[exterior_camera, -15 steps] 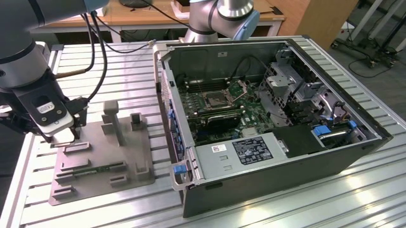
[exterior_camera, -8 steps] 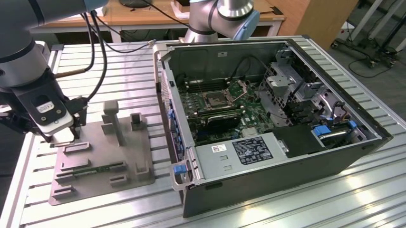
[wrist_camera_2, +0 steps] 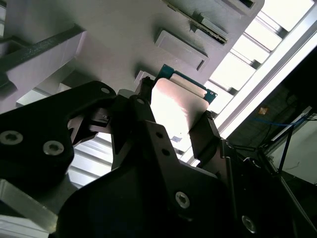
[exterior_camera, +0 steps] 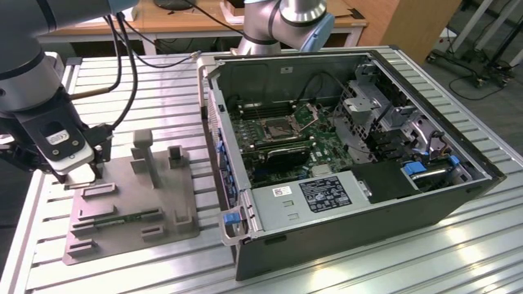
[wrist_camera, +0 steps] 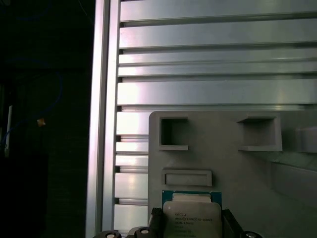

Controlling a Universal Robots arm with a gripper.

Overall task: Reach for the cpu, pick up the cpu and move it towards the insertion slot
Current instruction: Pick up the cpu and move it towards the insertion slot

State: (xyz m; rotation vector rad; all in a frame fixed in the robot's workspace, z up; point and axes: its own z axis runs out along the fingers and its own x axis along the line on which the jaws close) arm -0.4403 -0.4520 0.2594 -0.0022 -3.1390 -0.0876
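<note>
The cpu (wrist_camera: pixel 191 216) is a small square chip with a pale metal top and a green rim, and it sits between my gripper's black fingers (wrist_camera_2: pixel 210 131) in both wrist views. My gripper (exterior_camera: pixel 80 177) hangs at the far-left corner of the grey plastic fixture (exterior_camera: pixel 131 196), shut on the cpu (wrist_camera_2: pixel 177 101), whose pale face shows just above the fixture (wrist_camera_2: pixel 99 34). The insertion slot (exterior_camera: pixel 276 127), a square metal-framed socket with its hinged plate raised, lies on the green motherboard inside the open computer case, well off to the exterior view's right of my gripper.
The open computer case (exterior_camera: pixel 343 220) takes up the exterior view's right half of the slatted metal table (exterior_camera: pixel 131 73). The fixture has upright posts (exterior_camera: pixel 146 156) and holds a green memory stick (exterior_camera: pixel 122 218). Cables hang from my arm. A second arm's base (exterior_camera: pixel 286 24) stands behind the case.
</note>
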